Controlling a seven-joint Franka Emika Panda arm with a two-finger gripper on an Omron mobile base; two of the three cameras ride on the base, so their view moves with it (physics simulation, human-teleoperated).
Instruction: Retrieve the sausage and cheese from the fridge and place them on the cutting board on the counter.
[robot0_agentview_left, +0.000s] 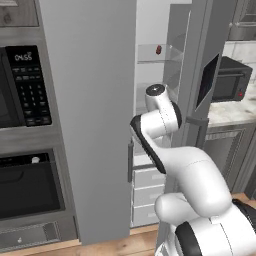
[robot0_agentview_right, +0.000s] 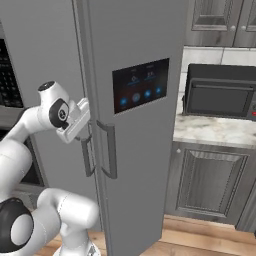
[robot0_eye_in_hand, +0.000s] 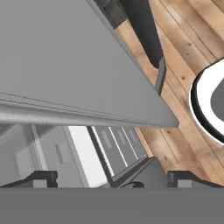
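Observation:
The grey fridge (robot0_agentview_left: 90, 115) stands with its right door (robot0_agentview_left: 200, 75) swung partly open, leaving a narrow gap. In that gap the small reddish sausage (robot0_agentview_left: 158, 49) lies on an upper glass shelf, with white drawers (robot0_agentview_left: 147, 190) below. My arm reaches into the gap at mid height, the hand (robot0_agentview_right: 75, 120) close to the door's edge by the bar handles (robot0_agentview_right: 107, 150). My gripper (robot0_eye_in_hand: 113, 179) is open and holds nothing, looking down past the door's lower edge (robot0_eye_in_hand: 87, 109) to the drawers (robot0_eye_in_hand: 85, 153). The cheese and the cutting board are out of view. The counter (robot0_agentview_right: 210, 130) lies right of the fridge.
A black-panelled built-in oven (robot0_agentview_left: 30, 185) and a keypad panel (robot0_agentview_left: 30, 85) stand left of the fridge. A black toaster oven sits on the counter over dark grey cabinets (robot0_agentview_right: 207, 182). Both doors flank my arm closely. The wooden floor (robot0_eye_in_hand: 188, 39) runs below.

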